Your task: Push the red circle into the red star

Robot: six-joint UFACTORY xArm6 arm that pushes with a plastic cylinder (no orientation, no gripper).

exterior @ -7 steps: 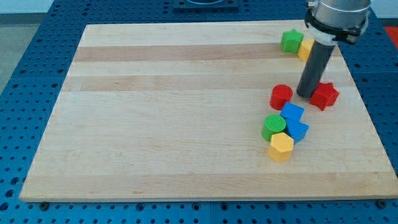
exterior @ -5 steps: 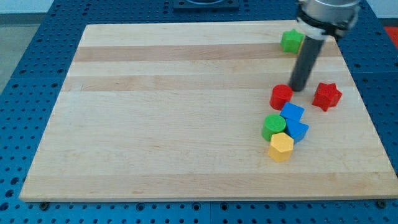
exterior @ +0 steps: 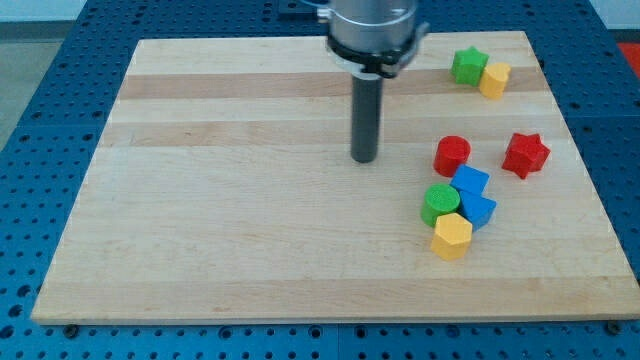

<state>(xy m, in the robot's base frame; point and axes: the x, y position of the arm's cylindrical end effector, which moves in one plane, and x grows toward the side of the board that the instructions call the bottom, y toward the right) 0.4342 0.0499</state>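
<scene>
Block count: eight on the wooden board (exterior: 250, 200) — two red, two green, two yellow, two blue.
Red pair: red circle (exterior: 452, 155) to the view's right of my tip (exterior: 364, 159), near but apart from it; red star (exterior: 525, 154) farther right again, with bare wood between the two.
Green pair: green star (exterior: 467, 66) up and to the right of my tip, near the board's top edge; green cylinder (exterior: 439, 204) down and to the right of it.
Yellow pair: a yellow block (exterior: 493, 79) pressed against the green star's right side, its shape hard to make out; yellow hexagon (exterior: 452, 236) lowest of the cluster, below the green cylinder.
Blue pair: two blue blocks (exterior: 473, 196) stacked tight together just under the red circle, their outlines running into each other so the shapes are hard to tell.
My tip: resting on open wood, touching no block; it is a plain rod with nothing to close or grasp, so it holds nothing.
Cut off: the arm's metal collar (exterior: 370, 25) runs out of the view's top.
Surround: blue perforated table (exterior: 50, 80) on all sides.
Writing: no lettering can be read on anything.
</scene>
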